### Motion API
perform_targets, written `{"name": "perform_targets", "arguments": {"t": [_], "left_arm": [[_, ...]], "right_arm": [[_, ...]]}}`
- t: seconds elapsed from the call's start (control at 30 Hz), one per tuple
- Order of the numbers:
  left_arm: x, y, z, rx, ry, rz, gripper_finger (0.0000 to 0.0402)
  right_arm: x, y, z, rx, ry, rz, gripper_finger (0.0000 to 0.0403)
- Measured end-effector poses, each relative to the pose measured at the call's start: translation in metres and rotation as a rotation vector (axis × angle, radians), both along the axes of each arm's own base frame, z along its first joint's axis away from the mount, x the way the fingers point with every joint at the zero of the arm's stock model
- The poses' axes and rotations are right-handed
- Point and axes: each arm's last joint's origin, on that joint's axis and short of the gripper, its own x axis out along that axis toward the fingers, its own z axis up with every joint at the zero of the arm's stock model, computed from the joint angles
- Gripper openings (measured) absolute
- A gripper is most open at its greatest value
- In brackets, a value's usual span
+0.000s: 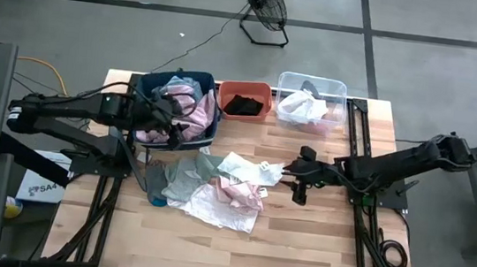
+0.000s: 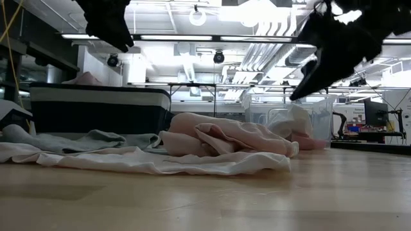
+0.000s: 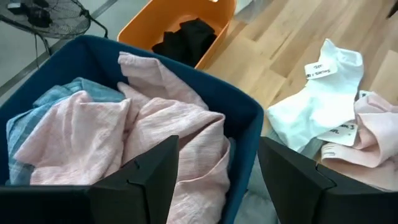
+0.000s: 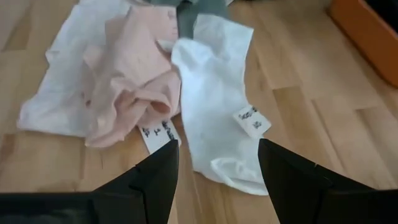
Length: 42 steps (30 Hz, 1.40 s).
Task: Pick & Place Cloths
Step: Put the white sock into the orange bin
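Observation:
My left gripper (image 1: 168,111) hovers open above the blue bin (image 1: 148,81), which holds a pale pink cloth (image 3: 168,118) and a blue plaid cloth (image 3: 37,109). My right gripper (image 4: 217,180) is open and raised off the table (image 2: 307,80), just right of a pile of cloths. In that pile a white cloth with tags (image 4: 214,118) lies nearest its fingers, beside a coral pink cloth (image 4: 134,81), a larger white cloth (image 1: 217,209) and a grey-green cloth (image 1: 182,176). They are crumpled and overlap. A black cloth (image 1: 243,106) sits in the orange bin.
The orange bin (image 1: 266,90) and a clear bin (image 1: 343,89) holding a white cloth (image 1: 301,109) stand in a row with the blue bin along the table's far edge. Bare wood (image 1: 316,239) lies near and right of the pile. A fan (image 1: 263,3) stands on the floor beyond.

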Motion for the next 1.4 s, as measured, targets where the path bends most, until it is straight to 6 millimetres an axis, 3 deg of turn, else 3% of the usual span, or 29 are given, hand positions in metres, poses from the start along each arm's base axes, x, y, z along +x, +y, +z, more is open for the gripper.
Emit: {"name": "perform_targets", "arguments": {"t": [0.2,0.4,0.6,0.87,1.0,1.23,1.4], "left_arm": [[0.001,-0.01,-0.003,0.022,-0.014,0.029,0.0213],[0.001,-0.016,-0.003,0.033,-0.027,0.032,0.0213],[0.001,-0.017,-0.003,0.035,-0.03,0.039,0.0213],[0.001,-0.017,-0.003,0.032,-0.032,0.042,0.0213],[0.001,-0.017,-0.003,0.028,-0.036,0.047,0.0213],[0.002,-0.017,-0.004,0.023,-0.031,0.051,0.0213],[0.003,-0.017,-0.013,0.024,-0.013,0.053,0.0213]], "right_arm": [[-0.001,0.0,-0.031,-0.092,0.039,0.106,0.0212],[0.012,0.002,-0.053,-0.166,0.079,0.154,0.0212],[0.02,0.0,-0.073,-0.239,0.126,0.112,0.0212],[0.025,-0.008,-0.086,-0.156,0.151,0.011,0.021],[0.026,-0.01,-0.086,-0.095,0.129,-0.009,0.0171],[0.027,-0.012,-0.086,-0.014,0.115,-0.036,0.0018],[0.034,-0.011,-0.07,0.049,0.031,-0.08,0.0005]]}}
